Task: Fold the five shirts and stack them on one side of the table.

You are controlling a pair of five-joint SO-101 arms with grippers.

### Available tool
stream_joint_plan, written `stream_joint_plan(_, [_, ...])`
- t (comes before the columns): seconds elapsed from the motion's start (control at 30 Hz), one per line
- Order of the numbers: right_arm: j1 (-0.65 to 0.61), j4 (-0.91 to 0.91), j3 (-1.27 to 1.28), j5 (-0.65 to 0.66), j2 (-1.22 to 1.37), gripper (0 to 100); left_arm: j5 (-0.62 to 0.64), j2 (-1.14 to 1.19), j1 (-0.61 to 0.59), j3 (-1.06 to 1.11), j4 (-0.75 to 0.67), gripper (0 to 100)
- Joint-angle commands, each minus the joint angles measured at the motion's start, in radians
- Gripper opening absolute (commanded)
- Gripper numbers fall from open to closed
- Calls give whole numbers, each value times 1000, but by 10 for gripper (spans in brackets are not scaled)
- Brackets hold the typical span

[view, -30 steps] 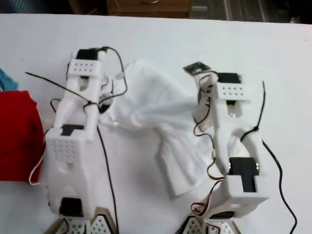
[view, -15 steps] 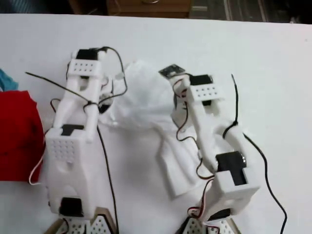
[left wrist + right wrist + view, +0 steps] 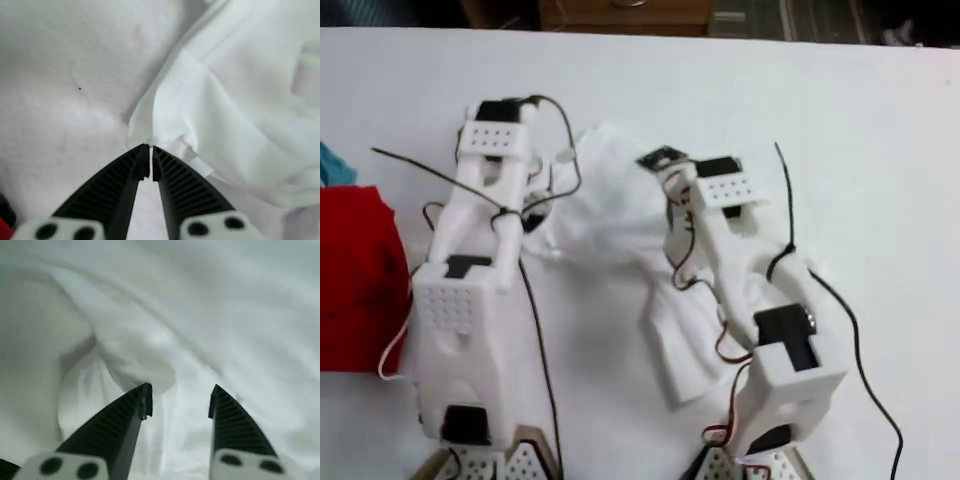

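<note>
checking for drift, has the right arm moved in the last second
Yes. In the high view the right arm has swung sideways across the white shirt, ending closer to the left arm, which has stayed put.

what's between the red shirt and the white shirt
In the high view, the left arm stands between the red shirt and white shirt, over bare table.

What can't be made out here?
White shirt, high view: both arms cover much of it, so its fold state is unclear.
Red shirt, high view: cut off by the left edge.
Blue cloth, high view: a sliver at the left edge.
Left gripper, left wrist view: shut at the shirt's edge; its tips hide whether cloth is pinched.
</note>
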Motion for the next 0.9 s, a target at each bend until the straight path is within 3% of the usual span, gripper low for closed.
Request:
stream_joint_plan(0.0, [-54, 13, -12, -6, -39, 193, 9, -46, 9, -15, 6, 37])
stream_joint_plan(0.53, [-122, 113, -44, -2, -91, 193, 5, -46, 12, -15, 6, 37])
stream_joint_plan(0.8, [-116, -90, 150, -6, -90, 189, 5, -44, 12, -15, 6, 37])
stream_joint_plan(0.87, [-116, -124, 176, -6, -90, 145, 5, -38, 12, -13, 6, 37])
